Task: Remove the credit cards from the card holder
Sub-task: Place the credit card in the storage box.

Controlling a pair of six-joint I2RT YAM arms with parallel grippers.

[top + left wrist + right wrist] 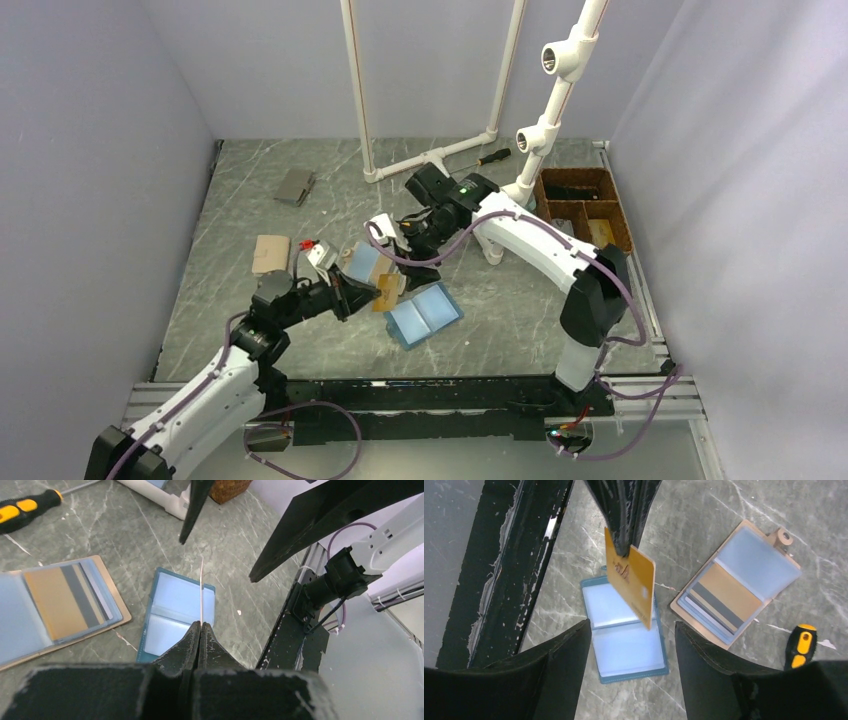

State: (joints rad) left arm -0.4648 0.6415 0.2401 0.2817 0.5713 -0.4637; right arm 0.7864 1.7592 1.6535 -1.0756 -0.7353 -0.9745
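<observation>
Orange card, tan card holder with blue-grey panels, light-blue bifold, grey veined table

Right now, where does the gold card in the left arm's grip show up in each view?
Top external: gold card mid-table, just left of the light-blue bifold.
Left wrist: edge-on, a thin line rising from the shut left fingers.
Right wrist: upper middle, hanging face-on.
Shared landmark: the open light-blue bifold on the table.

Light-blue bifold lies open; screwdriver — far back.
</observation>
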